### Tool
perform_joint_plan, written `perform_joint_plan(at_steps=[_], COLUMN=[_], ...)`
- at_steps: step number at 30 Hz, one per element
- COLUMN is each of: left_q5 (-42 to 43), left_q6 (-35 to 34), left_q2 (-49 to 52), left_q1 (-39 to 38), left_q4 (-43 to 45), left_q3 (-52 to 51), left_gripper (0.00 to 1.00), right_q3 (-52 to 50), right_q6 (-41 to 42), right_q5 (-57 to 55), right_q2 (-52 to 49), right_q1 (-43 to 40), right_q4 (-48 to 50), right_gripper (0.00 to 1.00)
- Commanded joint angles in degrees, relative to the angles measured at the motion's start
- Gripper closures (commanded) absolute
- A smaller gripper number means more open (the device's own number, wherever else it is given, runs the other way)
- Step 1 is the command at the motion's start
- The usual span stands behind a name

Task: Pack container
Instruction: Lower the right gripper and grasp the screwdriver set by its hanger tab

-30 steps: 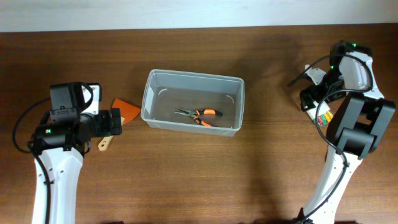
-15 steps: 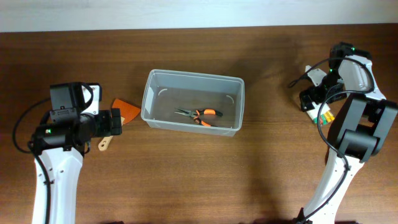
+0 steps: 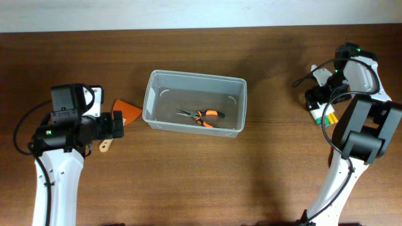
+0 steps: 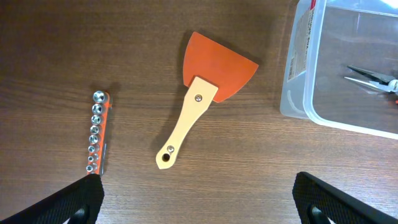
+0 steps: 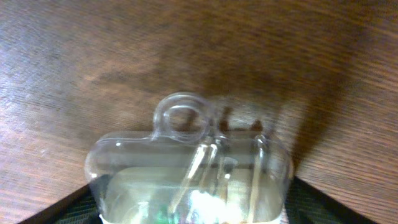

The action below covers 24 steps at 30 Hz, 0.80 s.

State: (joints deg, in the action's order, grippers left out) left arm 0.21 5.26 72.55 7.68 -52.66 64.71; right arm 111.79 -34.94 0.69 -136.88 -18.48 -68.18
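Container [image 3: 195, 103] sat mid-table [image 3: 188, 182]. Left gripper [image 4: 199, 198], fingers wide apart, hung over scraper [image 4: 202, 93] at container's 9 o'clock. Right gripper [image 5: 191, 208], at 3 o'clock, straddled clear packet [image 5: 186, 168]; clamped or not, couldn't tell. Pliers [image 3: 202, 115] lay inside container. Socket rail [image 4: 97, 132] lay at scraper's 9 o'clock.

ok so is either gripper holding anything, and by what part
Left gripper: nothing, open by the scraper. Right gripper straddles the clear packet at its hang-loop end; whether it clamps cannot be told.
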Motion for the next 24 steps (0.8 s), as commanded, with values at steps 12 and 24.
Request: perform_joint_plan(at_steps=[12, 24], left_q5=[1.0, 1.1], left_q6=[-0.5, -0.5], left_q2=[-0.2, -0.2], left_q1=[0.3, 0.3], left_q4=[0.0, 0.0], left_q3=[0.2, 0.2], left_gripper=[0.01, 0.01], right_q3=[-2.7, -2.7], right_q6=[-0.5, 0.8], right_q5=[5.6, 5.6], right_q2=[-4.3, -4.2], right_q1=[0.1, 0.2], right_q4=[1.2, 1.6], right_gripper=[0.31, 0.41])
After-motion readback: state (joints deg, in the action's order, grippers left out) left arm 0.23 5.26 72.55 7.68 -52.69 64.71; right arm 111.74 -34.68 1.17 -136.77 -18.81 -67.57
